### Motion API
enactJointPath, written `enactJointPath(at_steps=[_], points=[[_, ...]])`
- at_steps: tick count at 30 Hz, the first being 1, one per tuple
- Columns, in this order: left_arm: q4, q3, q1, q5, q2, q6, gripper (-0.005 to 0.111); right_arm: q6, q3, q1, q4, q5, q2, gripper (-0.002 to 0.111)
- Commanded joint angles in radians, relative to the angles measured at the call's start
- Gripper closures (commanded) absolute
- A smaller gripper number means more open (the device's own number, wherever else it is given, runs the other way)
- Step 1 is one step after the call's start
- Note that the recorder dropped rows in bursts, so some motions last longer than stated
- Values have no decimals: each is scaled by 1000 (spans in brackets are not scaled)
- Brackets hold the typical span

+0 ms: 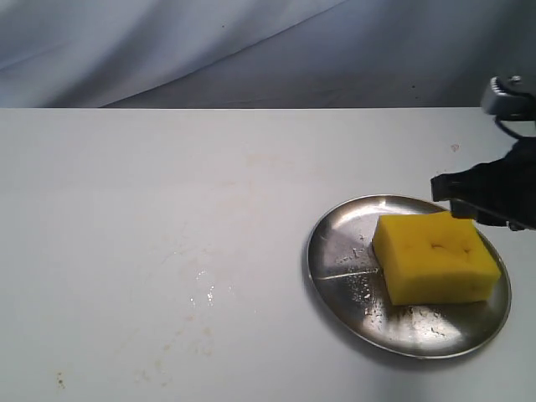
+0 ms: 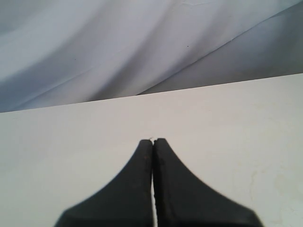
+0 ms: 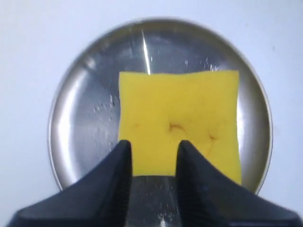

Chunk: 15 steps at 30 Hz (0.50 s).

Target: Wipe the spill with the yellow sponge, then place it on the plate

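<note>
Sponge laid in the plate, right gripper (image 3: 154,144) parted above it.

The right gripper's jaws are held apart and nothing is clasped; between its fingers the near edge of the yellow sponge (image 3: 177,123) is seen, though whether it is touched cannot be told. The sponge is set flat inside the plate (image 3: 78,118), a little dent shown on its top face, and the bare metal around it is speckled with droplets. Beyond the plate, well apart from this gripper, faint wet traces (image 1: 203,291) are left on the white table (image 1: 126,184). The left gripper (image 2: 153,141) is pressed closed on nothing, with only bare table below it.
</note>
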Motion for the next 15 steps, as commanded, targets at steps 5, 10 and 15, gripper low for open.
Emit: enactJointPath(at_steps=[5,10,15], points=[[1,-3,1,-7,-3,-8,107,62,279,-8,6,-291,-441,108],[1,-3,1,-7,-3,-8,107,62,340,-8,6,-273,-606,108],[1,-3,1,-7,-3,-8,107,84,413,-8,6,-272,-718,108]])
